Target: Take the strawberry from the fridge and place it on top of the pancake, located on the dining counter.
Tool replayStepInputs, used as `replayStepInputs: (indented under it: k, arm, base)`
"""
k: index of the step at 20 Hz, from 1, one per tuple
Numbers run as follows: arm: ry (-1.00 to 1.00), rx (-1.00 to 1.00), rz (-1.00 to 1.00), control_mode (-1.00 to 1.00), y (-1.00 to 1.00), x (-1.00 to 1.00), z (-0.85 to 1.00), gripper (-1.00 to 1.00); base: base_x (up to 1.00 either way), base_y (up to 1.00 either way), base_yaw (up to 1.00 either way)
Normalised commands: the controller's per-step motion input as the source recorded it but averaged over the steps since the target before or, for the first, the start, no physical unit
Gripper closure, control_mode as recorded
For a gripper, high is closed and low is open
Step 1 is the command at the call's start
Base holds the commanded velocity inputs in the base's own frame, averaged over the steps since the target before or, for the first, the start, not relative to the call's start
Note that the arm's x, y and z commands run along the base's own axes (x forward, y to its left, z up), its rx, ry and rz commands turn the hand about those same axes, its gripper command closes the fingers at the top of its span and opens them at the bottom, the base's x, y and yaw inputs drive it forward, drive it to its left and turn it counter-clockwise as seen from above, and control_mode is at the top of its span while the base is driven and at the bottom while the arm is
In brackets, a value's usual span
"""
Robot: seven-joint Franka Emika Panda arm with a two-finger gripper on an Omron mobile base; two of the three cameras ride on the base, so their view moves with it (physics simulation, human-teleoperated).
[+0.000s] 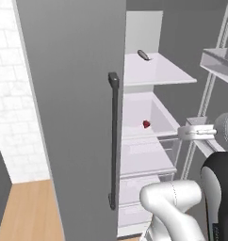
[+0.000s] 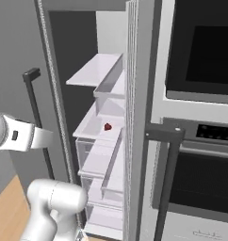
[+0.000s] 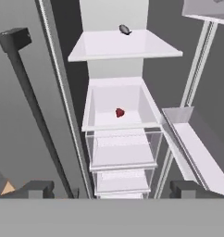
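The fridge [image 1: 73, 94] stands with its left door closed and its right door swung open. The strawberry [image 3: 119, 112], tiny and bright red, lies on the floor of a white open-topped drawer [image 3: 93, 104] halfway up the interior; it also appears as strawberry [image 1: 146, 124] and strawberry [image 2: 107, 126]. My gripper [image 3: 113, 189] is open, outside the fridge in front of the opening, well short of the berry, with nothing between its fingers. The white hand [image 1: 197, 132] hovers level with the drawer. The pancake and the dining counter are out of view.
A small dark object [image 3: 125, 29] lies on the white shelf above the drawer. Clear drawers [image 3: 123, 150] stack below it. The closed door's dark bar handle [image 1: 114, 141] is to the left, the open door's shelves [image 1: 218, 63] to the right. A black-fronted oven [image 2: 205, 52] stands beside the fridge.
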Motion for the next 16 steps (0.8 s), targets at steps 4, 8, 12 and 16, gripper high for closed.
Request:
replayStepInputs:
  k: [4,8,12,16]
  arm:
    - [0.00,0.00,0.00,1.00,0.00,0.00,0.00,-1.00]
    - [0.00,0.00,0.00,1.00,0.00,0.00,0.00,-1.00]
    - [0.00,0.00,0.00,1.00,0.00,0.00,0.00,-1.00]
    - [0.02,0.02,0.01,-1.00,-0.04,0.00,0.00,-1.00]
  base:
    - [0.71,-0.15,0.03]
    - [0.72,0.00,0.03]
    - [0.61,-0.16,0.04]
    - [0.33,-0.12,0.03]
